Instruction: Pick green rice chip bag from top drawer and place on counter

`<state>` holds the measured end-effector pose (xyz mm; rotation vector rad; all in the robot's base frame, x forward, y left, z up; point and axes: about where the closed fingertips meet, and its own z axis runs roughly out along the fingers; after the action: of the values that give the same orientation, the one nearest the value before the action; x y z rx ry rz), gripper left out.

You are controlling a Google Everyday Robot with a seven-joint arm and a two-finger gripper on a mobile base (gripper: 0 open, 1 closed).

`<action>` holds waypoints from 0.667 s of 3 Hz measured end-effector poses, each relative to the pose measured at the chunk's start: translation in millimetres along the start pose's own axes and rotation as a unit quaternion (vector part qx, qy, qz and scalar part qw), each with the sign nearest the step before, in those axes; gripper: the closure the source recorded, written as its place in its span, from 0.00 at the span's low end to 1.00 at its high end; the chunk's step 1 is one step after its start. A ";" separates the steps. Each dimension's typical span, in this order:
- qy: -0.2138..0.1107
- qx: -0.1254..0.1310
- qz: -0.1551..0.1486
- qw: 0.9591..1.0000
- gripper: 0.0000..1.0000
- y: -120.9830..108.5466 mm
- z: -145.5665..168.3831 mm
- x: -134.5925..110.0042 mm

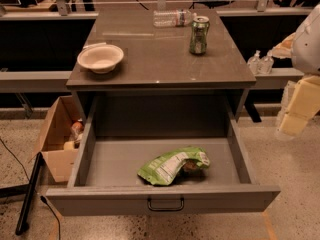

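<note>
The green rice chip bag [172,166] lies crumpled on the floor of the open top drawer [162,200], right of its middle, white printed panel facing up. The drawer is pulled fully out, its dark handle at the front centre. The counter [160,59] is the glossy grey-brown top of the cabinet above it. My gripper [295,116] hangs at the right edge of the view, outside the drawer and to its right, about level with the drawer's back, well apart from the bag. It holds nothing that I can see.
On the counter stand a white bowl [100,58] at the left, a green-and-silver can [199,35] at the back right and a lying plastic bottle [172,18] behind it. A brown cardboard box [59,136] sits on the floor left of the drawer.
</note>
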<state>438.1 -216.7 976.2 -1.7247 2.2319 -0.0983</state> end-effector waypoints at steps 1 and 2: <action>0.000 0.000 0.000 1.000 0.00 0.0 0.0 0.0; -0.017 0.000 -0.038 0.999 0.00 -5.8 31.0 -6.3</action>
<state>453.9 -207.9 949.5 -1.7993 2.1424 -0.0865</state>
